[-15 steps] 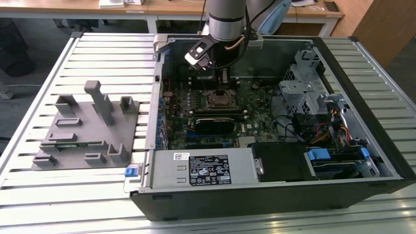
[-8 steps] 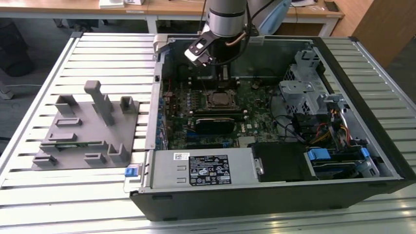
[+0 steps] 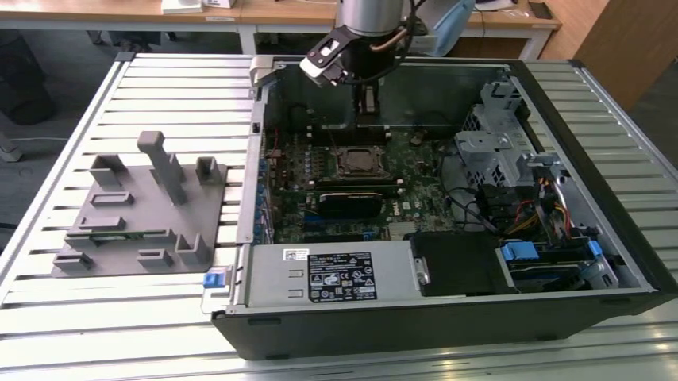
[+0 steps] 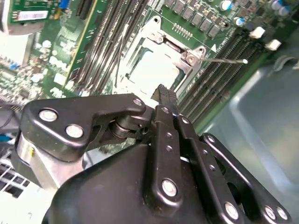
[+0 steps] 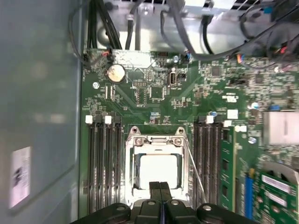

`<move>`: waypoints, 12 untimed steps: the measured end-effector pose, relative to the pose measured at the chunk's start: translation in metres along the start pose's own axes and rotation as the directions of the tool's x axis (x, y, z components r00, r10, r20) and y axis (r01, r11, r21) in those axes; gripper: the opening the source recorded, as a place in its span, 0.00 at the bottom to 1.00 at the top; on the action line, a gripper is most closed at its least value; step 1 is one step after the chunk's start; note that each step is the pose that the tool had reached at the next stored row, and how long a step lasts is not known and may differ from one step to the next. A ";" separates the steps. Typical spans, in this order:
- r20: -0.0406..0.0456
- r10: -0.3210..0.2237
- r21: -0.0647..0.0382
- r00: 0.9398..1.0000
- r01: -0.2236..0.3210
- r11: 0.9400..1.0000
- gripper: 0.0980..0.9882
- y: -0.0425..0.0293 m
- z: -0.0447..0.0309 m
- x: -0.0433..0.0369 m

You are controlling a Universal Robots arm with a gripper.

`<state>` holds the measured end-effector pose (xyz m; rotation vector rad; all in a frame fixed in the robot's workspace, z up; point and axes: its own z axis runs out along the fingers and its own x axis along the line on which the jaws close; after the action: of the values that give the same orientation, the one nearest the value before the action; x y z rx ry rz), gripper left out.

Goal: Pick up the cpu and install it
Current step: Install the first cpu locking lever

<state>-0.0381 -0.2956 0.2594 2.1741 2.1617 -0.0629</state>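
Cpu (image 5: pixel 158 169) seemingly lies seated beneath closed gripper (image 5: pixel 160 185).

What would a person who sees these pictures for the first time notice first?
The open computer case lies on the slatted table, with the green motherboard bare inside. Above it hangs the shut gripper, over the shiny cpu that lies in the socket. A grey fixture stands on the exterior view's left.
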 end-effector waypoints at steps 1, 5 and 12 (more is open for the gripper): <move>0.000 0.000 0.000 1.000 0.000 1.000 0.03 0.0001 -0.0042 -0.0003; 0.000 -0.001 0.000 1.000 0.001 1.000 0.03 0.0004 -0.0149 -0.0012; -0.002 -0.115 -0.010 0.993 0.115 0.993 0.03 0.0004 -0.0149 -0.0012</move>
<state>-0.0381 -0.2956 0.2744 2.0442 2.2819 -0.0556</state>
